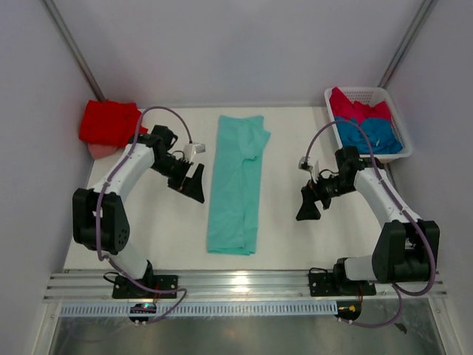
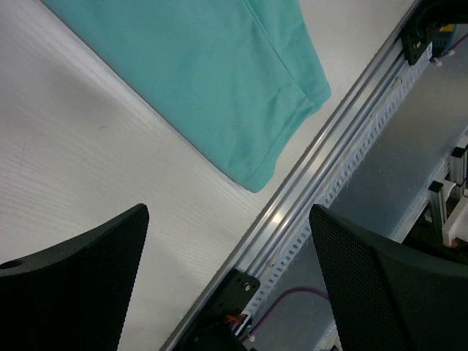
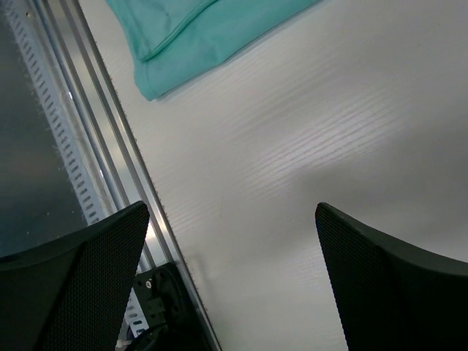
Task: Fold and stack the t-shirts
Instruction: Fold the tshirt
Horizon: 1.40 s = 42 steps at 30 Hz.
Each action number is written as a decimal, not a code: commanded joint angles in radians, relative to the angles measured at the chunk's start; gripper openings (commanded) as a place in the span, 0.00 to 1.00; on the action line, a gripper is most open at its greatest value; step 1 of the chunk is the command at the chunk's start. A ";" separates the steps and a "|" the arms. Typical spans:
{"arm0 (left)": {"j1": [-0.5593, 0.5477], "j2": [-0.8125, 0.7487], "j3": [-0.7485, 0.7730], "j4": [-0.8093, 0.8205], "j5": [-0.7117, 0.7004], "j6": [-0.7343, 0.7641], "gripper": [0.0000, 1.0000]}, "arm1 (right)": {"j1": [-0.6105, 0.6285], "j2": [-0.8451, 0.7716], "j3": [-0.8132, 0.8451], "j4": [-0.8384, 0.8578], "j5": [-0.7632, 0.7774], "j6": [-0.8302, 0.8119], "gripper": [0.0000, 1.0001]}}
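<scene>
A mint-teal t-shirt (image 1: 236,185) lies folded lengthwise into a long strip down the middle of the table; its near hem shows in the left wrist view (image 2: 219,80) and the right wrist view (image 3: 197,33). A folded bright red t-shirt (image 1: 109,123) sits at the far left on something pink. Blue (image 1: 373,134) and crimson-pink (image 1: 358,109) t-shirts lie in the basket. My left gripper (image 1: 194,183) hovers open just left of the teal strip, holding nothing. My right gripper (image 1: 309,201) hovers open to the strip's right, also empty.
A white slatted basket (image 1: 397,118) stands at the far right corner. An aluminium rail (image 1: 244,285) runs along the table's near edge, with both arm bases bolted to it. Grey walls close in on both sides.
</scene>
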 commanded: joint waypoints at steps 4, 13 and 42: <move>0.005 0.004 -0.023 -0.090 0.151 0.117 0.91 | 0.016 0.026 0.025 0.056 -0.134 -0.023 0.99; 0.024 -0.126 -0.353 0.387 0.113 -0.063 0.92 | 0.127 -0.078 -0.139 0.405 -0.047 0.228 0.99; 0.051 0.002 -0.559 0.760 0.303 -0.389 0.83 | 0.364 0.034 -0.261 0.806 -0.076 0.702 0.99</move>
